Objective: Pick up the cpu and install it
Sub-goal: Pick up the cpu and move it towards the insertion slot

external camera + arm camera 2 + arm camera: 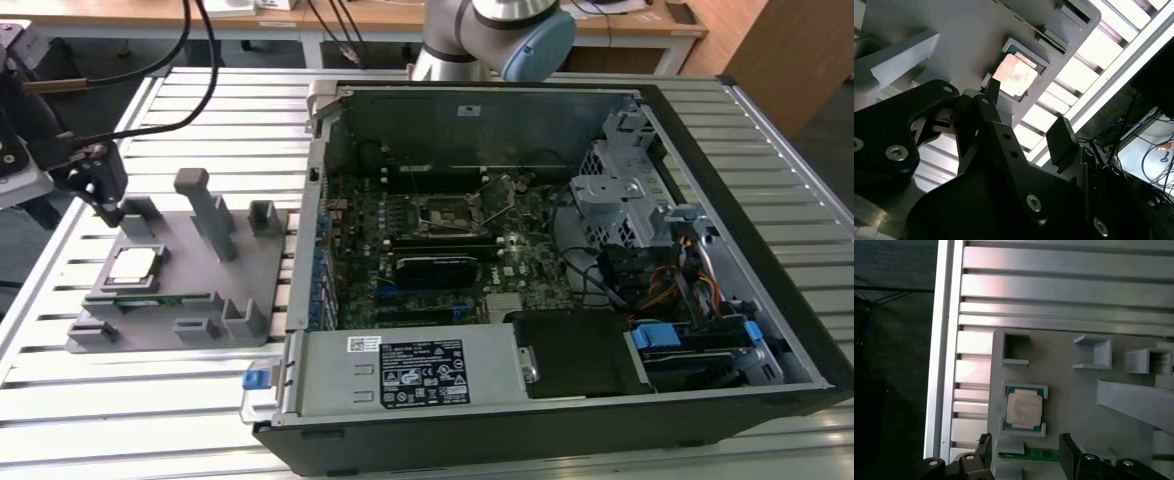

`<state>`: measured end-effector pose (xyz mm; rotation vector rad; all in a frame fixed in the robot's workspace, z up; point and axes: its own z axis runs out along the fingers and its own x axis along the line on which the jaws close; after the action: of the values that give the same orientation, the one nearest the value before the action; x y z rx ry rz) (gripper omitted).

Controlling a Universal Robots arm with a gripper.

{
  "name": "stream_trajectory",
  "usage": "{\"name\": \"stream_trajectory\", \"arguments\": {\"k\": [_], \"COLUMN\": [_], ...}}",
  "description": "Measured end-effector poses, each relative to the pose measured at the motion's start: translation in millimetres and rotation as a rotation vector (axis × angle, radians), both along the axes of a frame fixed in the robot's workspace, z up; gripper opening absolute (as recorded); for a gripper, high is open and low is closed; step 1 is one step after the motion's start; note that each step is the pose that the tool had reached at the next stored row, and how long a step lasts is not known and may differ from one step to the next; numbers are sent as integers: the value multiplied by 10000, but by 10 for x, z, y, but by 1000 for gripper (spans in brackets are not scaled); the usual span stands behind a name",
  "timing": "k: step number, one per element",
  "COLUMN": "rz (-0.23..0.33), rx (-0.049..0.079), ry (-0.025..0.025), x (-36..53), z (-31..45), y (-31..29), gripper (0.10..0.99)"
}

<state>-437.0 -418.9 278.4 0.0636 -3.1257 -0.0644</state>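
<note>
Cpu (1024, 408) sits flat in the grey holder block's (1069, 390) recess; gripper (1025, 440) hovers near, fingers spread wide, gripping nothing; exterior view puts it at eleven o'clock of the chip; green memory stick's (1029, 455) left end shows between the fingers in the first wrist view.

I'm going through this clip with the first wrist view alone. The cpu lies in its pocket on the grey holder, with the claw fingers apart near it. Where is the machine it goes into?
Observer: In the exterior view an open computer case lies on the slatted table, to the exterior view's right of the holder, with its motherboard exposed.
Operator: Is the claw anywhere near that case?
Observer: No. The claw hangs over the holder's end by the cpu, apart from the chip and well to the exterior view's left of the case.
</note>
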Motion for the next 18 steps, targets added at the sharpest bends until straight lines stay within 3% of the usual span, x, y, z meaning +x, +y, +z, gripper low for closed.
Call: {"name": "stream_trajectory", "arguments": {"k": [14, 18], "rz": [0, 0], "rx": [1, 0], "ry": [0, 1], "x": [0, 0], "z": [-131, -198], "y": [0, 1], "gripper": [647, 647]}}
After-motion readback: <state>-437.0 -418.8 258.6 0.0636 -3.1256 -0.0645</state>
